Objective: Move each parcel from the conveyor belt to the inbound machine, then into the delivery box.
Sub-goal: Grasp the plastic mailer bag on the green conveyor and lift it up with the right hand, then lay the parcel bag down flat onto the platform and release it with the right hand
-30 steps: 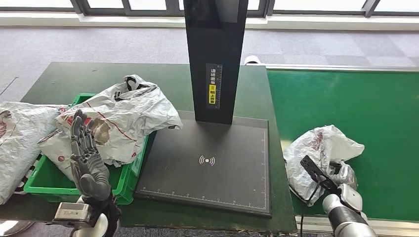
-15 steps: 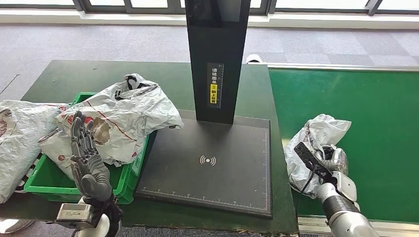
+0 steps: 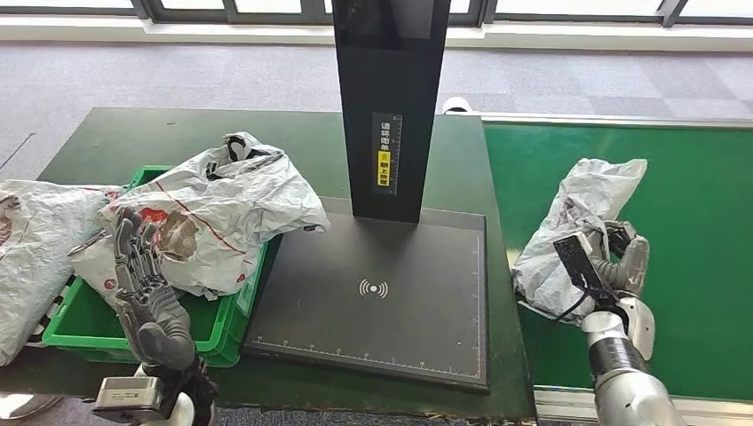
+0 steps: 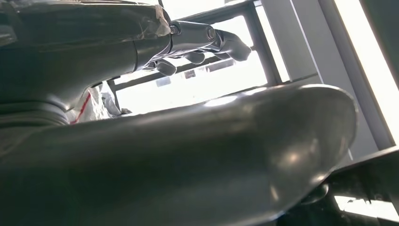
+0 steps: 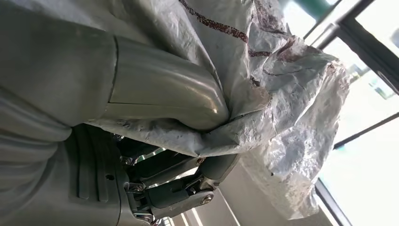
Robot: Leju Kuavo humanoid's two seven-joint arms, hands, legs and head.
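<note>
Fingers [image 5: 207, 172] of right hand [image 3: 622, 266] half-buried in crumpled parcel [image 3: 577, 222].

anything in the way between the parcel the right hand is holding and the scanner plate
Nothing visible blocks it. The right hand grips the parcel over the conveyor belt, and the inbound machine's plate beside it lies bare; only its upright post stands at the far edge.

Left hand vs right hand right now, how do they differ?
The left hand holds nothing, fingers apart and pointing up in front of the green bin; the right hand grips a white parcel. The left hand is by the table's near edge; the right hand is over the green conveyor belt. Both are grey, many-fingered hands on silver arms.
</note>
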